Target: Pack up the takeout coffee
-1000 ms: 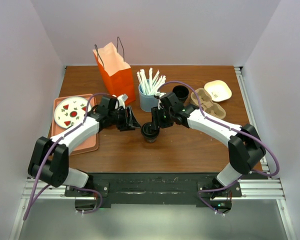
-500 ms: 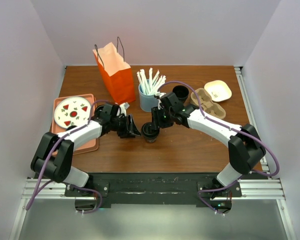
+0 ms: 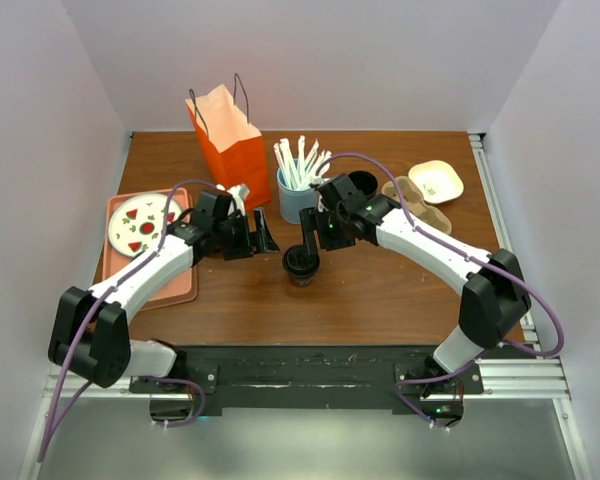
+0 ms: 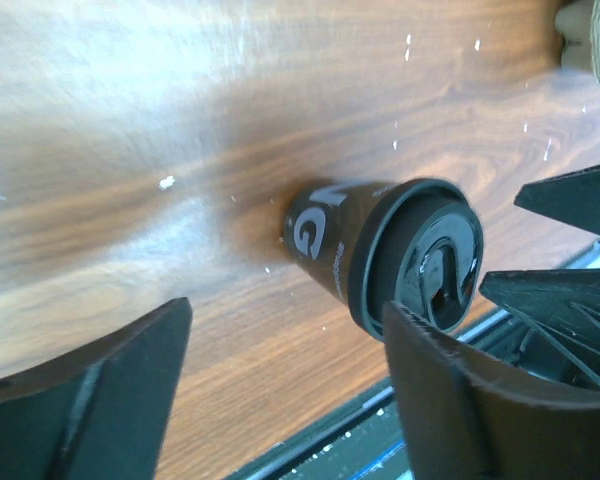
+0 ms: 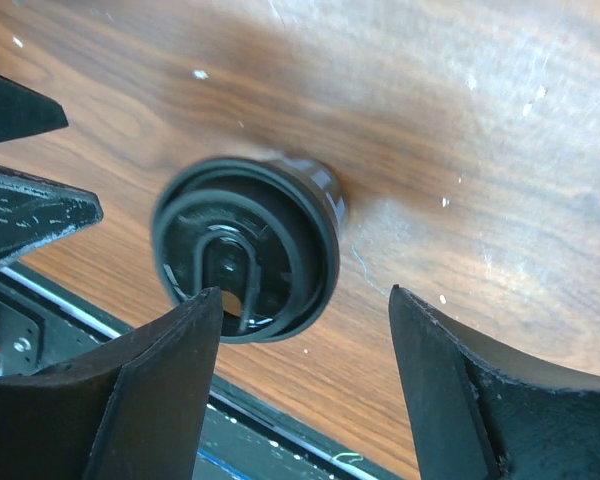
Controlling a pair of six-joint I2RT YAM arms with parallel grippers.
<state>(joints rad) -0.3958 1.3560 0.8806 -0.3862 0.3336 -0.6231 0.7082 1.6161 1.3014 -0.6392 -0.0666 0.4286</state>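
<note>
The takeout coffee (image 3: 301,262), a dark brown cup with a black lid, stands upright on the table in front of the blue straw holder (image 3: 298,197). My left gripper (image 3: 264,233) is open and empty, to the left of the cup and apart from it. In the left wrist view the cup (image 4: 355,240) stands beyond my open left gripper (image 4: 285,320). My right gripper (image 3: 314,238) is open just above and behind the cup. In the right wrist view the lid (image 5: 245,250) shows past my open right gripper (image 5: 305,300), near one finger (image 5: 150,400).
An orange paper bag (image 3: 230,140) stands open at the back left. An all-black cup (image 3: 361,184), a cardboard cup carrier (image 3: 417,206) and a small beige dish (image 3: 436,180) are at the back right. A patterned plate (image 3: 140,224) lies on a pink tray (image 3: 175,285) at the left.
My left gripper came near the cup, then drew back toward the bag. My right gripper shifted slightly back and up. The cup has stayed in place.
</note>
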